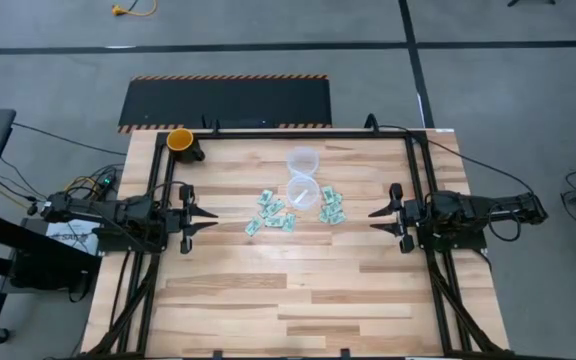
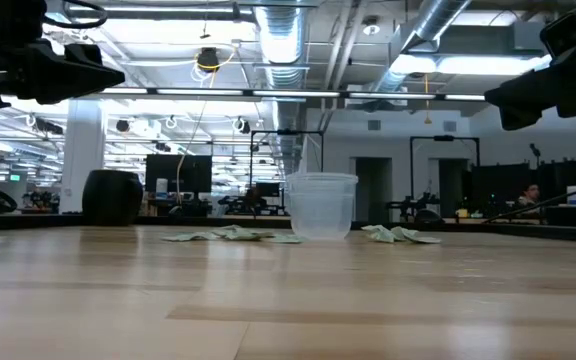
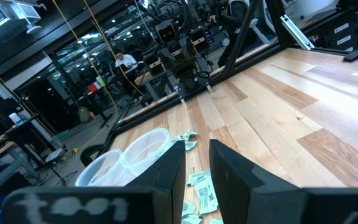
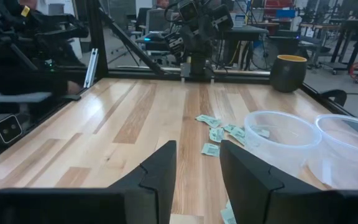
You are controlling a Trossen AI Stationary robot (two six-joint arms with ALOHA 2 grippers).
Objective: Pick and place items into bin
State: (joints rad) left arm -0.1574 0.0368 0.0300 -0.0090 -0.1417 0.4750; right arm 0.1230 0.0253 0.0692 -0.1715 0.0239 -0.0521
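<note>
both pairs of fingers stand a little apart with nothing between them: the left gripper (image 1: 211, 215) hangs by the bench's left edge, the right gripper (image 1: 376, 213) by its right edge, each pointing toward the middle and lifted clear of the wood. the gap shows plainly in each wrist view, narrow on the left (image 3: 197, 180), somewhat wider on the right (image 4: 197, 174).

the packets (image 1: 273, 213) lie scattered around the middle of the bench (image 1: 298, 300), slightly toward its far edge, in two loose clusters: a larger one on the left side of the cups and a smaller one (image 1: 330, 209) on the right side. two clear cups (image 1: 303, 185) stand between the clusters, one behind the other, the nearer one touching or nearly touching some packets. a dark cup with a yellow inside (image 1: 182, 141) sits at the far left corner.

no packet has been picked yet, so the step in hand looks like the first reach. to do it well, each arm should probably take the cluster on its own side, choosing an outlying packet away from the cups. the packets are flat, so the fingers likely need to come straight down and pinch an edge. which cup serves as the bin i cannot tell.
</note>
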